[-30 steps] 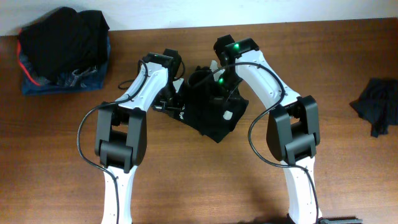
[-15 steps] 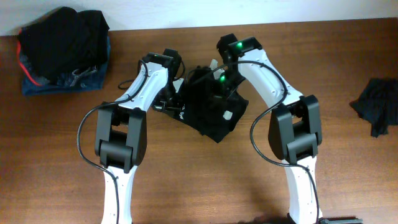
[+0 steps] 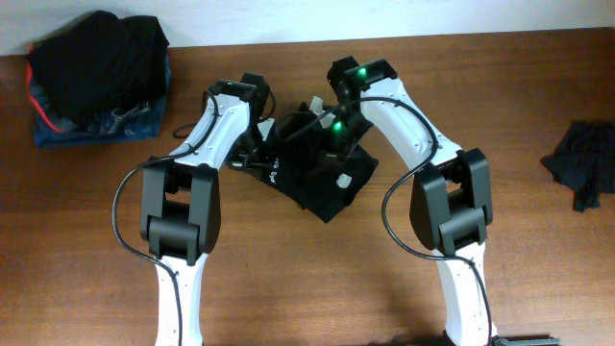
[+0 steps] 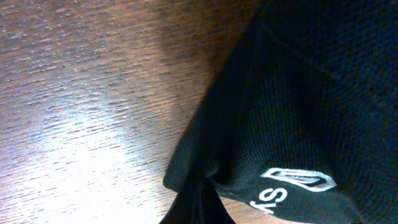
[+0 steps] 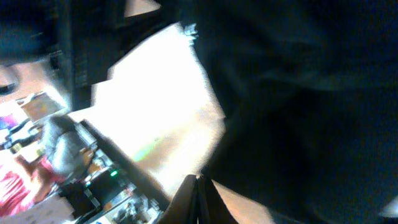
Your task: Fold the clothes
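Note:
The clothes, a black T-shirt (image 3: 322, 181), hang bunched between my two arms over the middle of the wooden table (image 3: 288, 288). My left gripper (image 3: 259, 154) is at its left edge and my right gripper (image 3: 332, 135) at its upper right. In the left wrist view the left gripper (image 4: 198, 208) is shut on a pinch of the black T-shirt (image 4: 311, 93), with white logo lettering (image 4: 298, 182) beside it. The right wrist view is blurred: the right gripper (image 5: 198, 190) is shut, its tip at the edge of the dark T-shirt (image 5: 298, 93).
A heap of dark clothes on blue fabric (image 3: 96, 77) lies at the back left corner. Another dark garment (image 3: 584, 163) lies near the right edge. The table's back edge (image 3: 432, 38) meets a pale wall.
Both grippers and the T-shirt have shifted a little to the left. Both grips stay shut on the fabric.

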You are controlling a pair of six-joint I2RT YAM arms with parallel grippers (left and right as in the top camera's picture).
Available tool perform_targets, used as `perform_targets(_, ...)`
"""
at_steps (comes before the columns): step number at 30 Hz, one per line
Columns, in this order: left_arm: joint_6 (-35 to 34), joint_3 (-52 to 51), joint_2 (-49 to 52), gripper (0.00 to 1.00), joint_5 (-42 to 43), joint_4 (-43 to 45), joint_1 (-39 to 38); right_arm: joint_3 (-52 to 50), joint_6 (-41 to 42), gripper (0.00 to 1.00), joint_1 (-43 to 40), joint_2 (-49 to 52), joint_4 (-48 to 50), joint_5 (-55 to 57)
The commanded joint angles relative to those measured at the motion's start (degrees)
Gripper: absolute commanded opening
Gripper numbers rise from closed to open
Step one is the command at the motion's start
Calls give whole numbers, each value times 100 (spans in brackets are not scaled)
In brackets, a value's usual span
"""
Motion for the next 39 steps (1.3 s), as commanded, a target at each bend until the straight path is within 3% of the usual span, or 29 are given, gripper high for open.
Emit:
perform_targets(1, -83, -52, -13, 1, -168, 4, 55, 122, -455, 4, -59, -229, 15, -1075)
perform_targets(7, -83, -52, -13, 1, -168, 11, 57, 424, -450, 4, -179, -229, -151, -1051)
perform_targets(14, -83, -52, -13, 1, -168, 13, 57, 378, -186, 4, 76, -227, -122, 321)
perform_targets(29, -83, -52, -13, 1, -168, -52, 57, 376, 203, 4, 308, 133, 120, 1314)
perform_targets(32, -81, -52, -13, 1, -170, -103, 57, 317, 511, 4, 293, 227, 282, 1928)
perform_targets(39, -81, -52, -13, 1, -170, -111, 57, 267, 575, 4, 92, 240, 341, 1963)
